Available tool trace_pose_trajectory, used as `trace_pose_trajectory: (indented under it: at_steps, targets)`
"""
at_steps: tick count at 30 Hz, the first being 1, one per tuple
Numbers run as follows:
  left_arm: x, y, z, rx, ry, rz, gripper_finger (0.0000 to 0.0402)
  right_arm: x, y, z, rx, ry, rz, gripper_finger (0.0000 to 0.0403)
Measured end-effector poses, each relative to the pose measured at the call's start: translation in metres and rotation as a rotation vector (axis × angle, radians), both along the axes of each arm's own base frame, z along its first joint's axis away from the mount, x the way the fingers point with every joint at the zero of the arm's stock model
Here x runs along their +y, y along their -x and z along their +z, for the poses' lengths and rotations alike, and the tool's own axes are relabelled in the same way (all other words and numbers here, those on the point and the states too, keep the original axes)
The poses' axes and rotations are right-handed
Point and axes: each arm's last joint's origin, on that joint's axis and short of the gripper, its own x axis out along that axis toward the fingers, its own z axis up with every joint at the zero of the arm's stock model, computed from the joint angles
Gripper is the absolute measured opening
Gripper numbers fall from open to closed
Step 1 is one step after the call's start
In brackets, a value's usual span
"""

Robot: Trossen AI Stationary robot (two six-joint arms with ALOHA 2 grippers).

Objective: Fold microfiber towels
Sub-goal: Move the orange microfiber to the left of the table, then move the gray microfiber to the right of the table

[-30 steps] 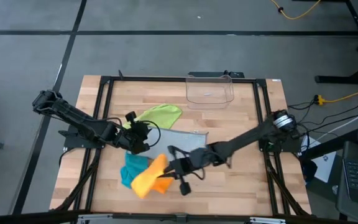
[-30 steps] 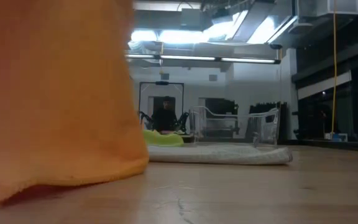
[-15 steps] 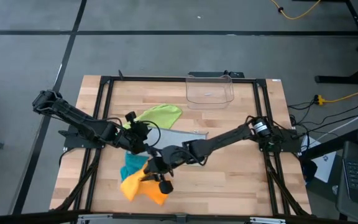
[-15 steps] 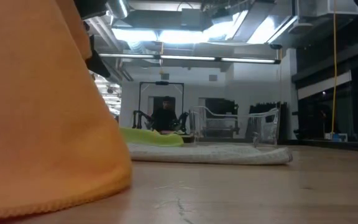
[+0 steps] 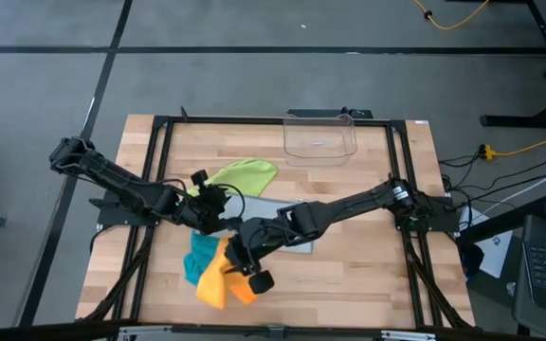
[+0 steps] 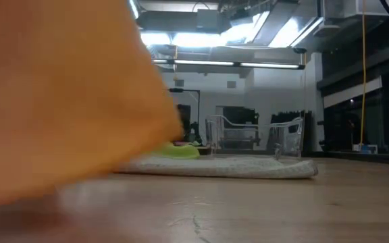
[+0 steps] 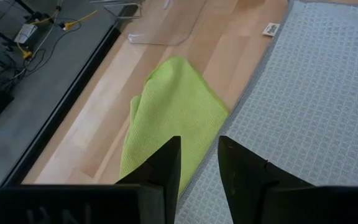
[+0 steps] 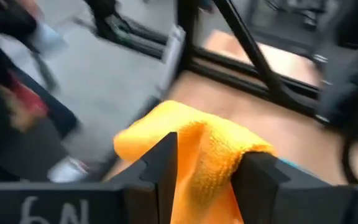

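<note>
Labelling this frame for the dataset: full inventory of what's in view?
orange towel: 1, orange, front of table, bunched, between the right fingers
teal towel: 1, teal blue, beside the orange one, partly under it
grey towel: 1, light grey, flat at table centre
green towel: 1, lime green, behind the grey one
plastic bin: 1, clear, back edge of table
table: 1, light wood, black frame
left gripper: 1, dark, over the grey towel's left edge, nothing between fingers
right gripper: 1, dark, at the orange towel
</note>
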Motion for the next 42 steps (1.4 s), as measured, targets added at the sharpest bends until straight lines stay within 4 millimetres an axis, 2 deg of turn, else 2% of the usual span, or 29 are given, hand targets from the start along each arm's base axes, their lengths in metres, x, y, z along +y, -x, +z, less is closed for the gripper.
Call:
trace_pose_trajectory:
  at_steps: [5,10,11,14,15,18,19,20,23,26,30,35,42]
  targets:
    - [0.0,0.0,0.0,0.0,0.0,0.0,0.0098,0.008,0.004,0.001,-0.025,0.071,0.083,0.0135]
    - [0.0,0.0,0.0,0.0,0.0,0.0,0.0098,0.012,0.009,-0.006,0.057,0.073,0.118,0.0135]
    - [0.0,0.0,0.0,0.0,0.0,0.0,0.0098,0.012,0.009,-0.005,0.046,0.084,0.098,0.0135]
    - [0.0,0.0,0.0,0.0,0.001,0.0,0.0098,0.011,0.007,-0.002,-0.01,0.153,-0.167,0.0133]
    - [0.0,0.0,0.0,-0.001,0.0,0.0,0.0098,0.011,0.009,-0.003,0.01,0.166,-0.159,0.0131]
    - [0.0,0.0,0.0,0.001,0.004,-0.002,0.0098,0.019,0.014,-0.008,0.065,0.115,0.129,0.0126]
    - [0.0,0.0,0.0,0.002,0.005,-0.003,0.0098,0.022,0.014,-0.007,0.053,0.096,0.171,0.0123]
    - [0.0,0.0,0.0,0.003,0.007,-0.005,0.0098,0.024,0.013,-0.005,0.034,0.086,0.149,0.0121]
    - [0.0,0.0,0.0,0.003,0.009,-0.006,0.0098,0.019,0.012,-0.002,0.037,0.088,-0.102,0.0115]
    - [0.0,0.0,0.0,0.004,0.008,-0.006,0.0098,0.014,0.014,-0.009,0.104,0.123,-0.106,0.0112]
    - [0.0,0.0,0.0,0.004,0.01,-0.007,0.0098,0.015,0.029,-0.022,0.269,0.189,-0.255,0.0112]
    - [0.0,0.0,0.0,0.004,0.016,-0.008,0.0098,0.0,0.049,-0.039,0.508,0.242,-0.516,0.0112]
    - [0.0,0.0,0.0,-0.011,0.033,0.009,0.0098,-0.015,0.066,-0.062,0.599,0.402,-0.802,0.0112]
